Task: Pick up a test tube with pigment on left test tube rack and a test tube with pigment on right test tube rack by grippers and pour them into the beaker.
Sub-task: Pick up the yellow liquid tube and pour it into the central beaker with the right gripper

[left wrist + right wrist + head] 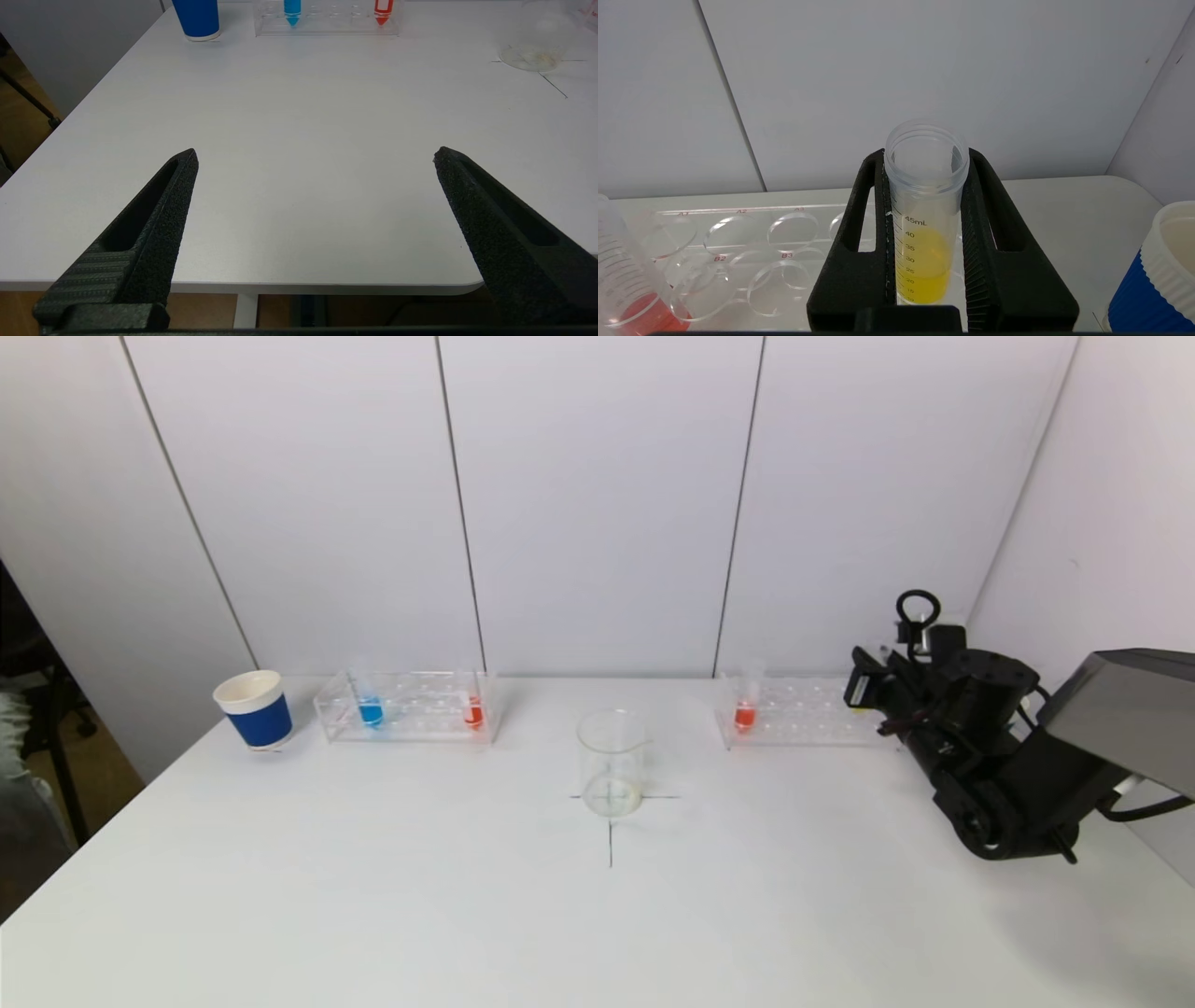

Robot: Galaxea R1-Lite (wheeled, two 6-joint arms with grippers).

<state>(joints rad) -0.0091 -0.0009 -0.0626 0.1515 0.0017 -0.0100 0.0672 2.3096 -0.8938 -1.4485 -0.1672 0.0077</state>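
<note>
On the white table (373, 896), our right gripper (927, 233) pinches the yellow tube (924, 252) (left gripper (315, 156) spread, idle); we should lift it straight up.

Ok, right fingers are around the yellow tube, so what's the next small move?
Probably lift the yellow tube straight up out of the right rack. The right gripper has its fingers closed on it, upright, and the beaker holds no pigment yet.
</note>
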